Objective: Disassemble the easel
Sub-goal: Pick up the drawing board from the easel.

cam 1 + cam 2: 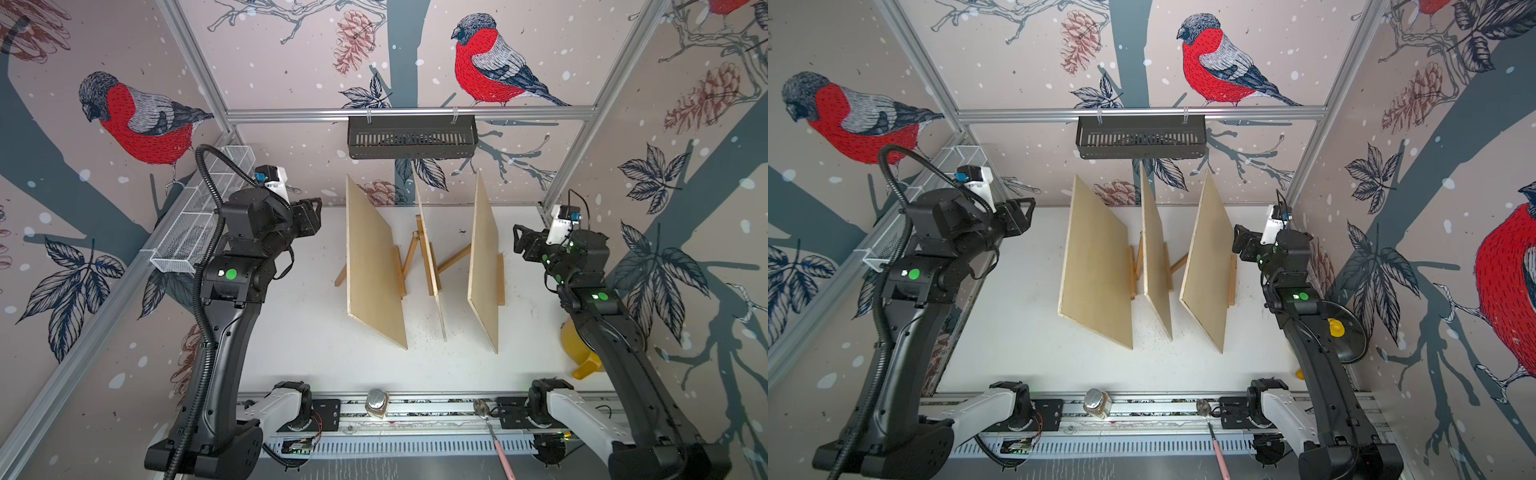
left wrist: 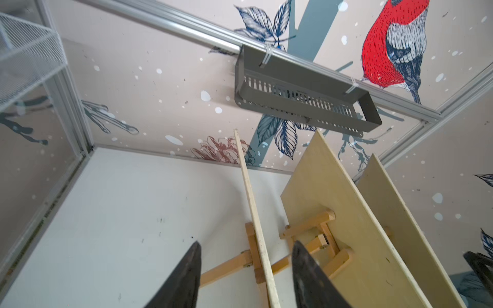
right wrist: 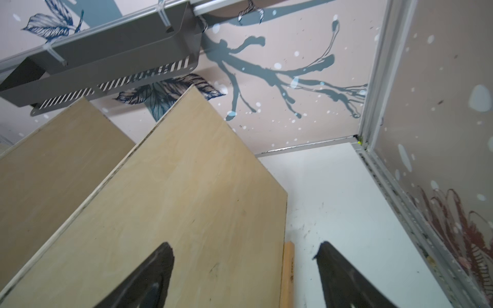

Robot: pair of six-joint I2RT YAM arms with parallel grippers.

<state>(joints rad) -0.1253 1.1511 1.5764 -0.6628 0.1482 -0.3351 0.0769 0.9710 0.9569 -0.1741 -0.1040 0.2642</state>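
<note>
Three plywood boards stand on small wooden easels in the middle of the white table: a left board, a middle board seen edge-on, and a right board. Easel legs show between them. My left gripper hangs open, left of the left board and apart from it. In the left wrist view its jaws are spread, with the left easel beyond them. My right gripper is open, right of the right board; its wrist view shows that board and an easel ledge.
A black slotted basket hangs on the back rail above the boards. A white wire basket runs along the left wall. A yellow vessel sits behind the right arm. A jar and a spoon lie on the front rail.
</note>
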